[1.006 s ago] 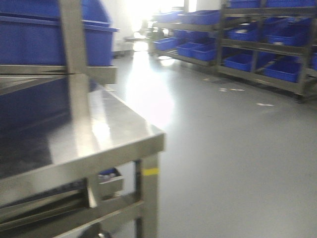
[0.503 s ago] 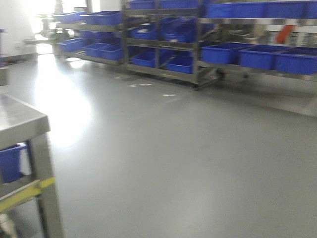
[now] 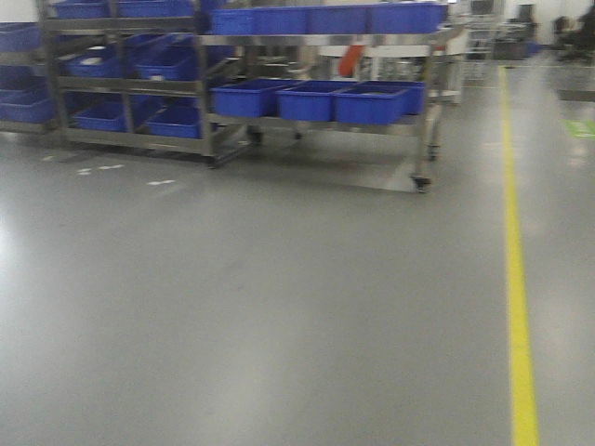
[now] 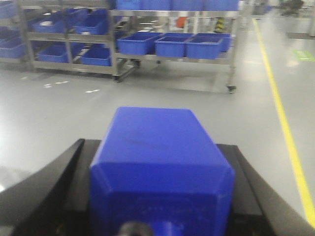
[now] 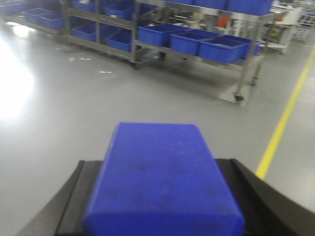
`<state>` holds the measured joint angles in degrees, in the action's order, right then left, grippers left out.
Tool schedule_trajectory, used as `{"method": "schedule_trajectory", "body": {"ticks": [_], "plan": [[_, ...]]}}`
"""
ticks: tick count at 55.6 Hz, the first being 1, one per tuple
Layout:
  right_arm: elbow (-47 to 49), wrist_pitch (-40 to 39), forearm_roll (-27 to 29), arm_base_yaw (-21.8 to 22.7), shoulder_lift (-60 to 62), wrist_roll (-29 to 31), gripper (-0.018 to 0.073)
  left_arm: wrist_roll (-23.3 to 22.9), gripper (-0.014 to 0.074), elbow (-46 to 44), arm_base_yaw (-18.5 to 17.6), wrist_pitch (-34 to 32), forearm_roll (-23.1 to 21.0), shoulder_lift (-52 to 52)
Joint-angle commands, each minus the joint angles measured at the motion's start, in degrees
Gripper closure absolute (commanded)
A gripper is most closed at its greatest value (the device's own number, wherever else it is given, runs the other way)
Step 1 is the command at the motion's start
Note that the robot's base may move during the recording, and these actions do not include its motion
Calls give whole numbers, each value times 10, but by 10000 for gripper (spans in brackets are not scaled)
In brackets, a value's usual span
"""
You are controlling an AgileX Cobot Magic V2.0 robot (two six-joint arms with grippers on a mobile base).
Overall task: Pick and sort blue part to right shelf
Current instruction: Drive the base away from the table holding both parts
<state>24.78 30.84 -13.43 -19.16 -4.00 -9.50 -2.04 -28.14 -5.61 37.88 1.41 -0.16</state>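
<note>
Clamping a matte blue part [image 4: 160, 167] with chamfered edges, the left gripper [image 4: 158, 145] is pressing its black fingers [image 4: 47, 182] against both sides; the right gripper [image 5: 157, 161] is pinching a second blue part [image 5: 162, 187] likewise. Far ahead, the right shelf [image 3: 279, 40], stainless-steel framed, is carrying rectangular blue plastic bins [image 3: 370, 102]. The glossy grey floor [image 3: 279, 307] is reflecting light, a yellow line [image 3: 516, 279] running along its right.

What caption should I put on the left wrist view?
Left gripper holds a blue part between its black fingers, facing the steel shelf of blue bins across grey floor.
</note>
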Motion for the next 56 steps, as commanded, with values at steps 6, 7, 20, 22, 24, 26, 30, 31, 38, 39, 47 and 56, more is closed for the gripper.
{"method": "schedule_trajectory", "body": {"ticks": [6, 7, 20, 22, 24, 26, 30, 31, 38, 39, 47, 56], "plan": [[17, -53, -11, 2, -11, 5, 427, -3, 281, -16, 1, -55, -1, 10], [17, -53, -11, 2, -11, 5, 427, -3, 281, -16, 1, -55, -1, 10], [17, -53, -11, 2, -11, 5, 427, -3, 281, -16, 1, -55, -1, 10], [17, -53, -11, 2, -11, 5, 427, -3, 281, -16, 1, -55, -1, 10], [17, -53, -11, 2, -11, 5, 427, -3, 281, -16, 1, -55, -1, 10], [17, -53, -11, 2, -11, 5, 427, -3, 281, -16, 1, -55, -1, 10], [17, -53, -11, 2, -11, 5, 427, -3, 281, -16, 1, -55, -1, 10], [17, -53, -11, 2, -11, 5, 427, -3, 281, -16, 1, -55, -1, 10], [17, -53, -11, 2, -11, 5, 427, -3, 281, -16, 1, -55, -1, 10], [17, -53, -11, 2, -11, 5, 427, -3, 281, -16, 1, -55, -1, 10], [17, -53, -11, 2, -11, 5, 427, -3, 281, -16, 1, -55, -1, 10], [17, -53, -11, 2, -11, 5, 427, -3, 281, -16, 1, -55, -1, 10]]}}
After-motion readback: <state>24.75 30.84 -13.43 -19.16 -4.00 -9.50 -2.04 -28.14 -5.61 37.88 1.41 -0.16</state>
